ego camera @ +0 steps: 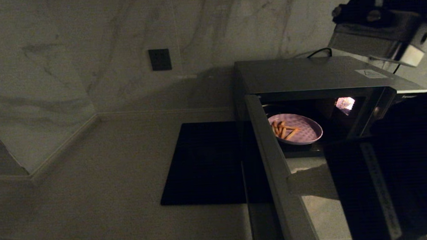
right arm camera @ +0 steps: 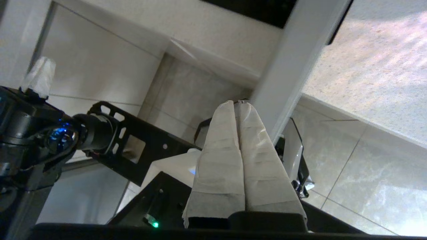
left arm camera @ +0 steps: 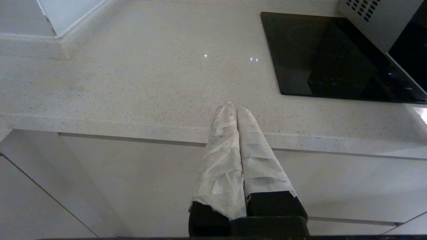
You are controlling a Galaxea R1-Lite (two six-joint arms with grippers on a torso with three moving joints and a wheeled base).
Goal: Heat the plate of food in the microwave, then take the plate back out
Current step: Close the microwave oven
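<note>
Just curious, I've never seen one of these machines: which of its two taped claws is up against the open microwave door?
The right gripper: its shut fingertips sit beside the microwave door's edge. The left gripper, also shut, hangs over bare counter instead.

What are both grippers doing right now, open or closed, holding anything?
Left gripper: closed, empty, above the counter edge.
Right gripper: closed, holding nothing, tips beside the open microwave door.

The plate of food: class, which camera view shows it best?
The head view: the plate of food sits inside the lit, open microwave. The left wrist view shows only the microwave's corner; the right wrist view shows only its door edge.
</note>
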